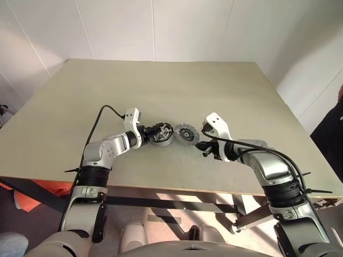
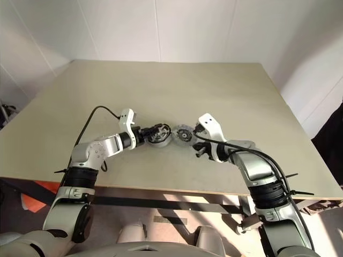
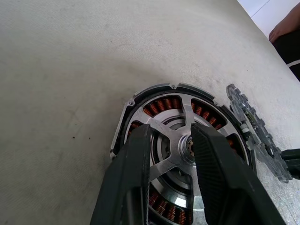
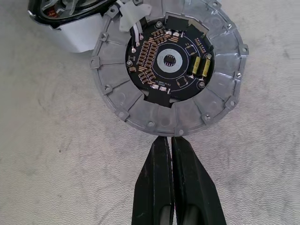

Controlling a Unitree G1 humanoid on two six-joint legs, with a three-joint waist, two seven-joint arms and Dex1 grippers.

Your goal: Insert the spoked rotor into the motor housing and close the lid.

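On the pale beige counter (image 1: pixel 161 85) the round silver-grey motor housing (image 3: pixel 140 101) with its ring of copper-orange windings sits near the middle, and the small spoked rotor (image 3: pixel 176 157) with silvery spokes and hub lies inside it. The left pincer (image 1: pixel 151 132) reaches over the housing with its two black fingers (image 3: pixel 136 178) partly apart, straddling a spoke close to the hub. Just beside the housing lies the lid (image 4: pixel 168 65), a round flat clear plastic disc with a notched edge, dark circuit board facing up. The right pincer (image 4: pixel 168 140) has its fingers pressed together on the lid's thin rim, holding it
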